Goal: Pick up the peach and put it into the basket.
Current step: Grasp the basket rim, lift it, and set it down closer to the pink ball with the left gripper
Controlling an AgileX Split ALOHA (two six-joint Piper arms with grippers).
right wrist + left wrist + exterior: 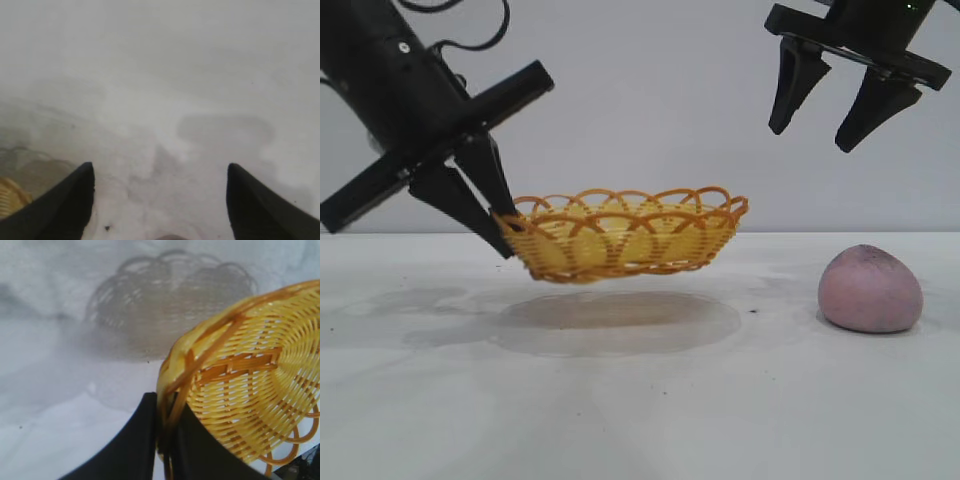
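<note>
The yellow wicker basket (630, 238) hangs in the air above the table, held by its left rim. My left gripper (506, 232) is shut on that rim; in the left wrist view the two black fingers pinch the rim (167, 420) and the basket (250, 385) fills the right side. The pink-mauve peach (871, 289) lies on the table at the right, apart from the basket. My right gripper (810, 138) is open and empty, high above the table, roughly over the peach. In the right wrist view its fingers (70, 200) stand wide apart over bare table, with a sliver of the peach (170, 237) at the frame edge.
The white table (640, 400) carries the basket's shadow (620, 320) below the basket. A corner of the basket (10, 197) shows in the right wrist view. A plain grey wall stands behind.
</note>
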